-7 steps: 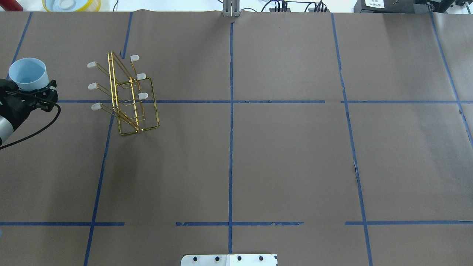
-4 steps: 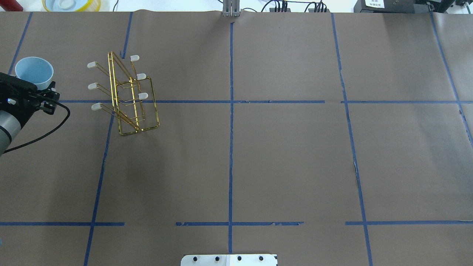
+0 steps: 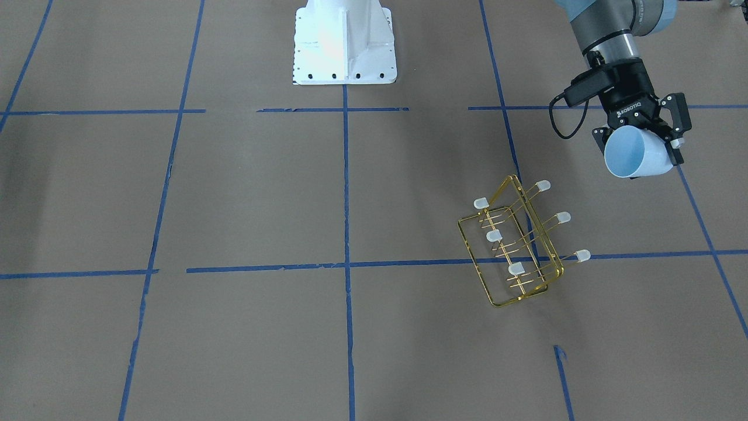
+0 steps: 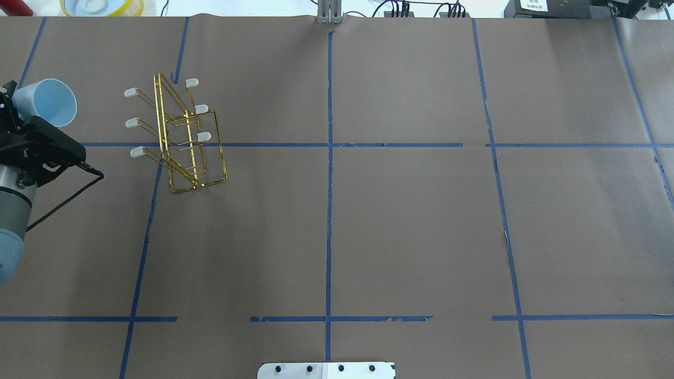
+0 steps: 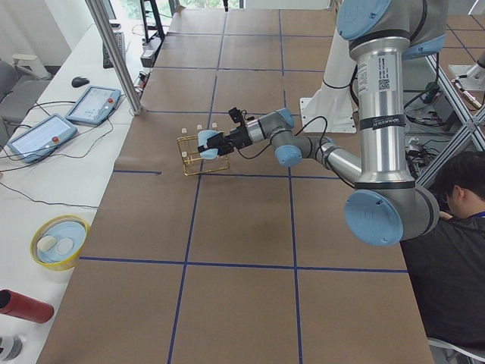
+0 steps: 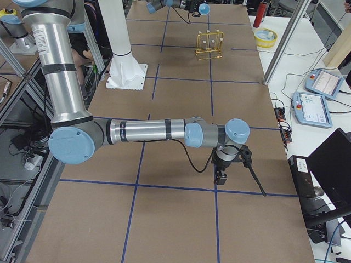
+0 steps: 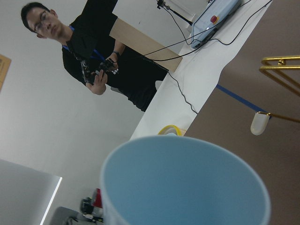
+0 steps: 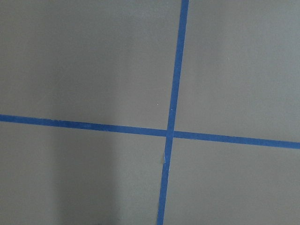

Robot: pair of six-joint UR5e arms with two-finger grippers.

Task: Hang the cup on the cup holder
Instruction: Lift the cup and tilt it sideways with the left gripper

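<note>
Brown paper is spread over the table [image 4: 400, 231], and a grid is marked on it in blue tape [image 4: 329, 210]. The left arm [image 5: 383, 129] is seen large in the exterior left view. A white label [image 5: 383, 74] is stuck to its silver tube, but the print is too small to be read. The right arm [image 6: 142, 131] is stretched low over the other end of the table. The right gripper [image 6: 221, 176] is pointed down at the paper and shows in the exterior right view only, so whether it is clenched or released cannot be told.

The cup holder [image 3: 514, 242], a rack of gold wire, is stood on the robot's left half of the table, over the crossing of two tape lines. Three prongs are turned out to each side, and each is tipped with a whitish cap [image 3: 543, 185].

The left gripper [image 3: 639, 140] is held above the table on the robot's left of the rack, and "ROBOTIQ" can be read in white on its black body. The cup [image 3: 631, 156], pale blue and plain, is gripped between the two fingers. It is tipped on its side with the open mouth turned towards the rack, near the prongs on that side but clearly apart from them.
</note>
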